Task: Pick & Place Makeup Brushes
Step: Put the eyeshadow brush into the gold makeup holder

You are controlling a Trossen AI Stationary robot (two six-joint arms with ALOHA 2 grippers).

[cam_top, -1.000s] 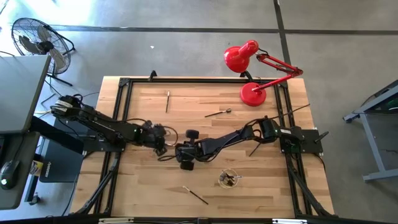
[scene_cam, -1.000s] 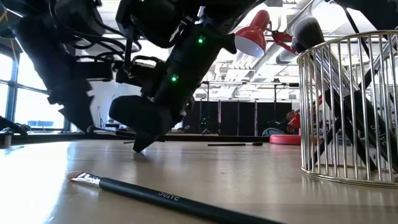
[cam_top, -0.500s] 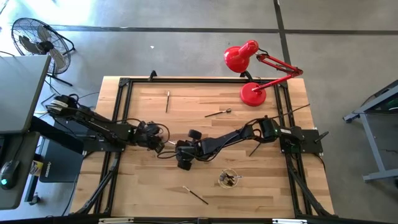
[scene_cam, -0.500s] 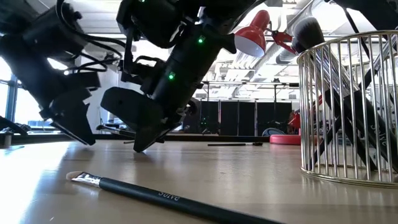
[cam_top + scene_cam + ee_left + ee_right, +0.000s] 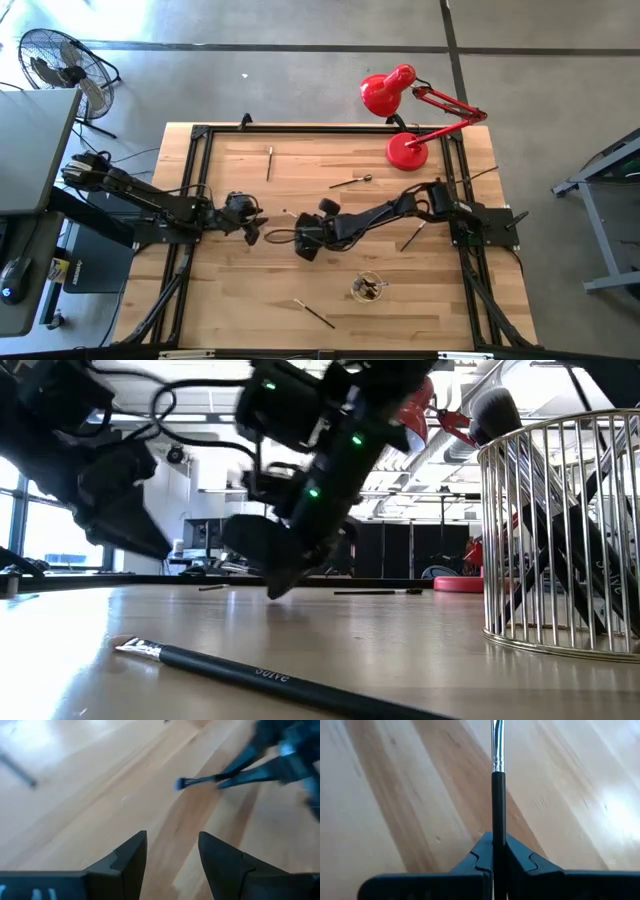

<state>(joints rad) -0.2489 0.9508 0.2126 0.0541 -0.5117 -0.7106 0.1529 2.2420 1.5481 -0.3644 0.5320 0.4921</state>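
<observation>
High view: pale plank table (image 5: pixel 230 300), right fingers (image 5: pixel 300 240) clamping a makeup brush (image 5: pixel 498 755), left fingers (image 5: pixel 252 232) parted.

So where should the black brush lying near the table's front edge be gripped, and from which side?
Grip the black brush at mid-handle, coming straight down from above and closing across its length. It lies flat, thin, with bare wood on both sides; the bristle tip is soft, so probably avoid it.

high: overhead, straight down, whole table (image 5: pixel 230 290) | low: tabletop level, facing the room | wrists: close, forward past own fingers | shared: brush (image 5: pixel 497 800) clamped in right gripper (image 5: pixel 496 851), also in left wrist (image 5: pixel 200 781)
</observation>
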